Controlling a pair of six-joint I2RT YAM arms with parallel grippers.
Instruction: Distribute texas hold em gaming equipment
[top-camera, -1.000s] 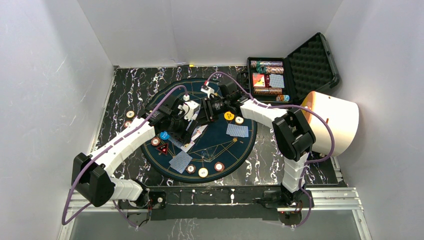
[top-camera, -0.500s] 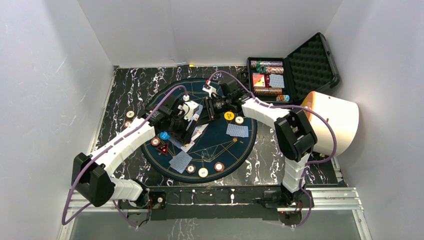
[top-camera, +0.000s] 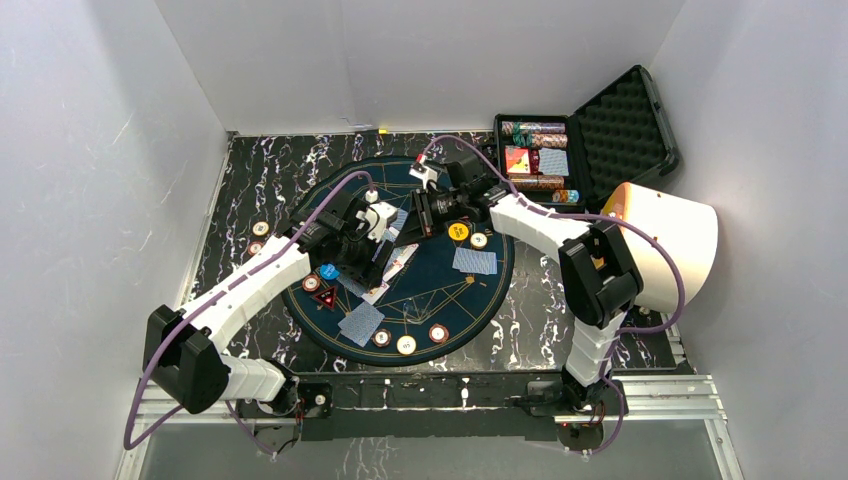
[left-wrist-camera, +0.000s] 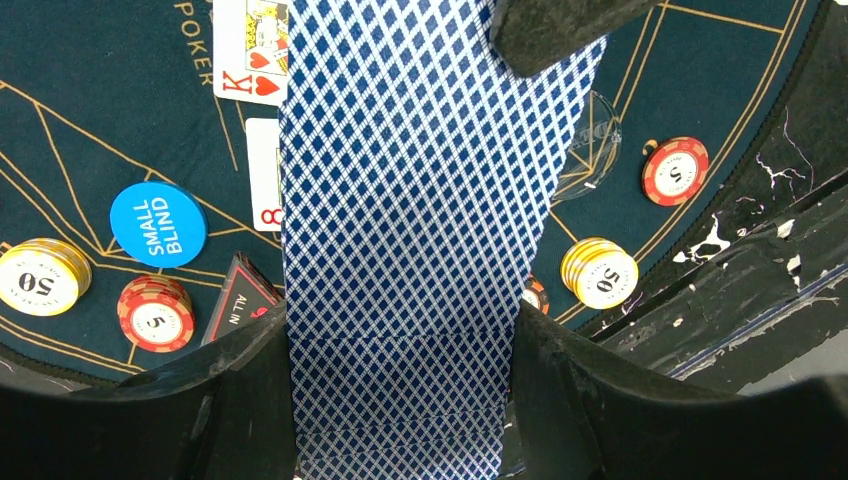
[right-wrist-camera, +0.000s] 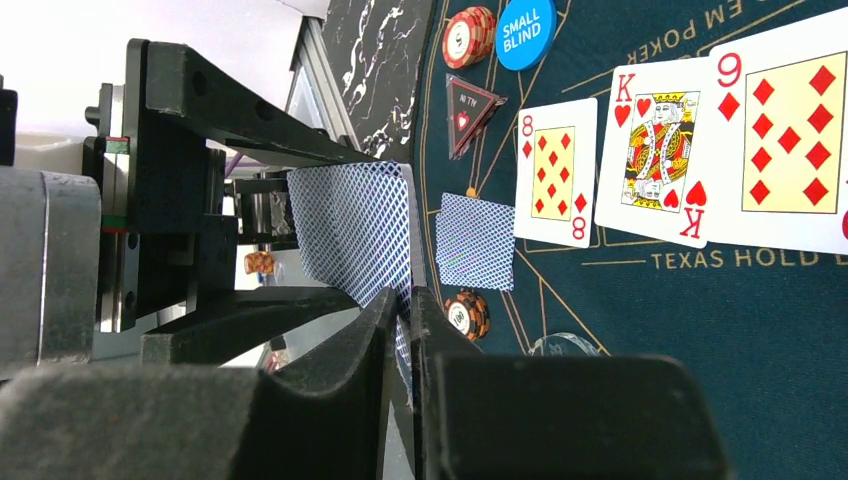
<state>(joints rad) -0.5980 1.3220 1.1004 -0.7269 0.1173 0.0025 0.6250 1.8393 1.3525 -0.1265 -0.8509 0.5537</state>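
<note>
Narrowed since a second ago: my right gripper (right-wrist-camera: 405, 310), now nipping top card (right-wrist-camera: 355, 225) at its edge. Left gripper (left-wrist-camera: 400, 380) clamps deck (left-wrist-camera: 420, 200) above poker mat (top-camera: 470, 300), left of centre. Card thin, slick, bendy; peel by edge.

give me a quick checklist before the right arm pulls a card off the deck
1. left pincer gripping the deck on both sides: ok
2. right pincer closed on the top card at its far edge: ok
3. only one card pinched: cannot tell
4. eight of diamonds, king of hearts and nine of diamonds flat, face up on the mat: ok
5. small blind button apart from the deck: ok
</note>
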